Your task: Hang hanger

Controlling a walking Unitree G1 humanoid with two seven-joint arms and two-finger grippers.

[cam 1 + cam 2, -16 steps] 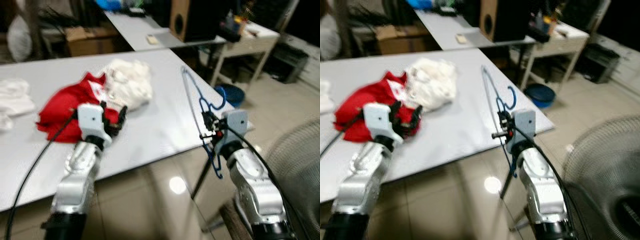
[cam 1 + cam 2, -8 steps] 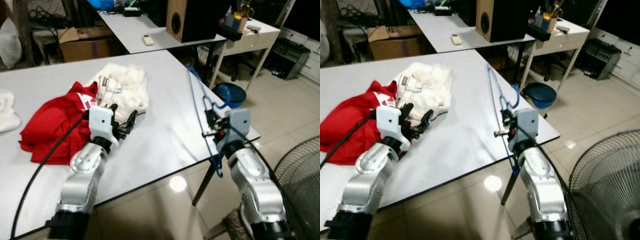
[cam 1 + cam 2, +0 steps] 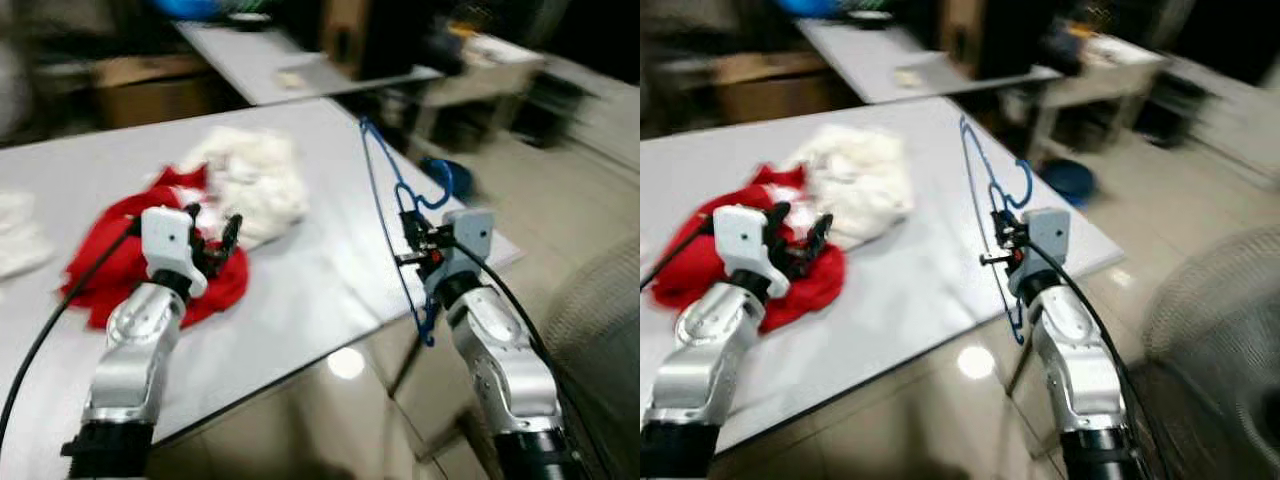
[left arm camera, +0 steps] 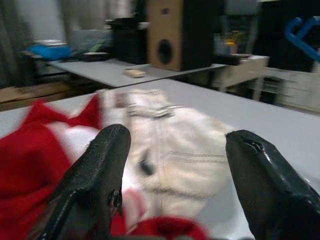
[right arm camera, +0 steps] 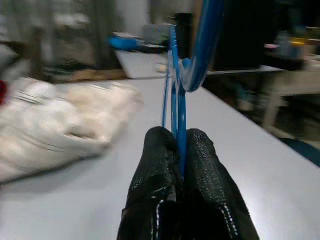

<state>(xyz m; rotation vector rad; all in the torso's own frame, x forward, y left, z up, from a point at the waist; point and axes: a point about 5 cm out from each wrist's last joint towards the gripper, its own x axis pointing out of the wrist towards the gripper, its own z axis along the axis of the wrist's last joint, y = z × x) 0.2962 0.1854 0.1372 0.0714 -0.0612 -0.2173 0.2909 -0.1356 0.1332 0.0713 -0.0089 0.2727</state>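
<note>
while right gripper (image 3: 408, 240) clamps it, hanger (image 3: 385, 200) stands upright.

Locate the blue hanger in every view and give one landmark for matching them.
Left eye view: blue hanger right of centre, pinched by the right gripper.
Right eye view: centre, above the table edge.
Left wrist view: blue piece at the upper right corner.
Right wrist view: between the shut fingers.
Shared landmark: white garment.

Left hand (image 3: 212, 240) spread wide, right hand (image 3: 412, 243) clamped.
</note>
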